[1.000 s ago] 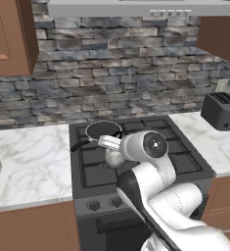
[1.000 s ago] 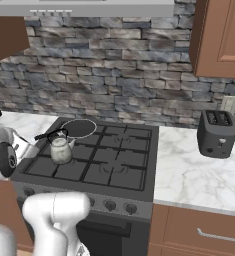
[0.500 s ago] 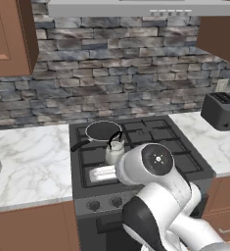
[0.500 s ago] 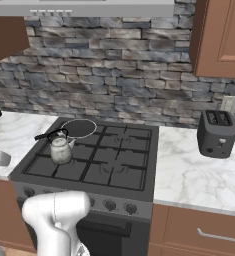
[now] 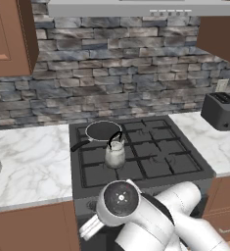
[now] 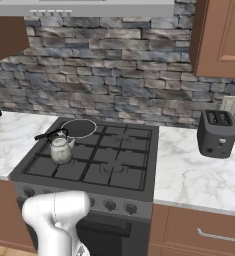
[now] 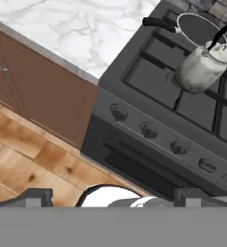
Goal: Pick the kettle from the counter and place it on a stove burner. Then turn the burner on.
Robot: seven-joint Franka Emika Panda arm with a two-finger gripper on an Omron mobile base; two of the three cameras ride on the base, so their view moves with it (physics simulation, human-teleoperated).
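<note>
1. The kettle [image 5: 115, 153] [image 6: 60, 149] [image 7: 200, 68] stands upright on the front-left stove burner [image 5: 103, 167] [image 6: 51, 162] of the dark cooktop [image 5: 155, 162] [image 6: 116, 165], its black handle arched over the lid.
2. A round black frying pan [image 5: 102, 131] [image 6: 78, 128] [image 7: 200, 29] sits on the rear-left burner, just behind the kettle. Whether the 2 touch, I cannot tell.
3. The arm is folded low in front of the stove. Its large white joint shows below the cooktop's front edge in the left base view.
4. The gripper [image 7: 112, 195] is well apart from the kettle and holds nothing. In the hand view its 2 dark tips sit far apart at the bottom, so the jaws are spread wide.
5. The hand view looks down across the wood floor [image 7: 23, 154] at a row of knobs [image 7: 148, 130] [image 6: 109, 204] on the stove front.
6. The counter [image 5: 28, 164] [image 6: 199, 175] [image 7: 81, 29] flanks the stove on both sides.
7. A black toaster [image 5: 221, 111] [image 6: 216, 133] stands on the right-hand stretch of the counter.
</note>
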